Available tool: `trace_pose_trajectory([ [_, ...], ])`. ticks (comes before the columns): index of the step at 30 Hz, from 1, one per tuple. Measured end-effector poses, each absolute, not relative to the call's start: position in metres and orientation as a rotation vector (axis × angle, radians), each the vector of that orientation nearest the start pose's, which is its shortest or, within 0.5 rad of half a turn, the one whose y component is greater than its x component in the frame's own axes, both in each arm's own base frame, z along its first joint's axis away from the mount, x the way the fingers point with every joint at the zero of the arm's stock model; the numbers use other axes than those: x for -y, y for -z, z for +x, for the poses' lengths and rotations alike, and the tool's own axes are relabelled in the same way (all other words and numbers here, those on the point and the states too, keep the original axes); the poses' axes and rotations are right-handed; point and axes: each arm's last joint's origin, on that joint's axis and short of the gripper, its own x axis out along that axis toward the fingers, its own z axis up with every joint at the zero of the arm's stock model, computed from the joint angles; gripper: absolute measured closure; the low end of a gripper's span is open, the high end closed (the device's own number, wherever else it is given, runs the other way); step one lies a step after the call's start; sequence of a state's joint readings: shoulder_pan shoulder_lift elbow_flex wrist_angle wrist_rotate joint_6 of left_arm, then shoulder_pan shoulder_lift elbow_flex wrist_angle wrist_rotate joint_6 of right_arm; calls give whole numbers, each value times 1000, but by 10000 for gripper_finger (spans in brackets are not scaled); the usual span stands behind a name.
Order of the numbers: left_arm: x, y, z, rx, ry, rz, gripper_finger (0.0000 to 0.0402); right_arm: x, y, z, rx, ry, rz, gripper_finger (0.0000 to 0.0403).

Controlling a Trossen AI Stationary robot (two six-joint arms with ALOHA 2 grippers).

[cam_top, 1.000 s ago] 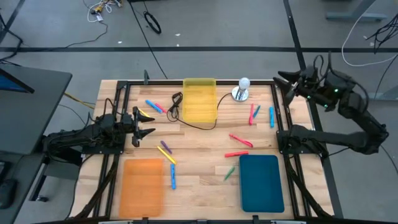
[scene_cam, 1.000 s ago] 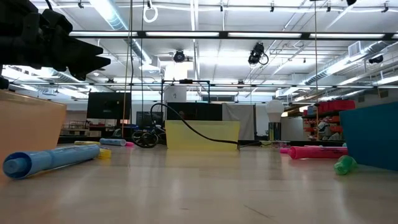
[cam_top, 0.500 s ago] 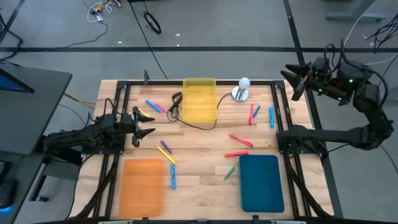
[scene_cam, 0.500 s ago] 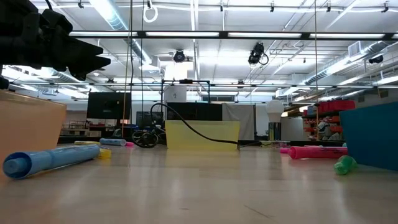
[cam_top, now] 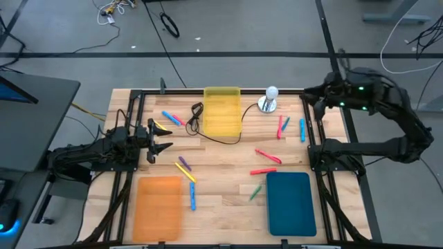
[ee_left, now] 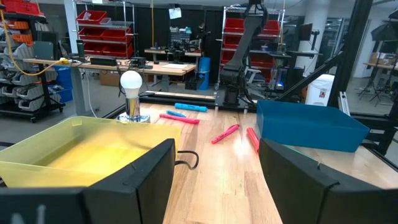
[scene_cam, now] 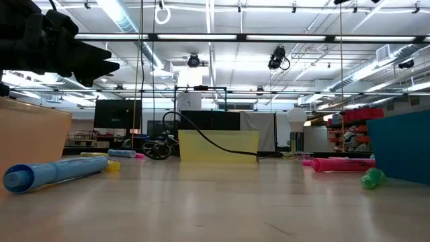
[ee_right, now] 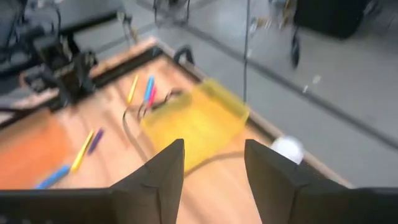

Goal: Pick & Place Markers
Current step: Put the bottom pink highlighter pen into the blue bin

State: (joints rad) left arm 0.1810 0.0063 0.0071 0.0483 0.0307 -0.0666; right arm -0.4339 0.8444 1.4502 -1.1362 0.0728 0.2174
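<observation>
On the wooden table (cam_top: pixel 221 181) markers (cam_top: pixel 267 156) lie scattered; left claw (cam_top: pixel 163 137) and right claw (cam_top: pixel 309 95) hover parted, empty.

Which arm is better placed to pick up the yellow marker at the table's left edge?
Left, probably. The left gripper hovers with open jaws right beside the short yellow marker; the right gripper sits at the wooden table's far right edge.
</observation>
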Motion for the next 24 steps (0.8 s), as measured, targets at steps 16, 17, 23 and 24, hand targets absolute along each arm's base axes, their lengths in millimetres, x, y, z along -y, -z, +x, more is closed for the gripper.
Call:
trace_pose_trajectory([
  [16,-17,-170,96,55,-149,-61,163,39,-408,155,-945,469,386,255],
  [17,-17,-170,96,55,-149,-61,163,38,-408,159,-974,472,375,256],
  [23,-17,-170,96,55,-149,-61,163,30,-409,184,-1126,437,323,256],
  [24,-17,-170,96,55,-149,-61,163,29,-408,188,-1152,432,316,256],
])
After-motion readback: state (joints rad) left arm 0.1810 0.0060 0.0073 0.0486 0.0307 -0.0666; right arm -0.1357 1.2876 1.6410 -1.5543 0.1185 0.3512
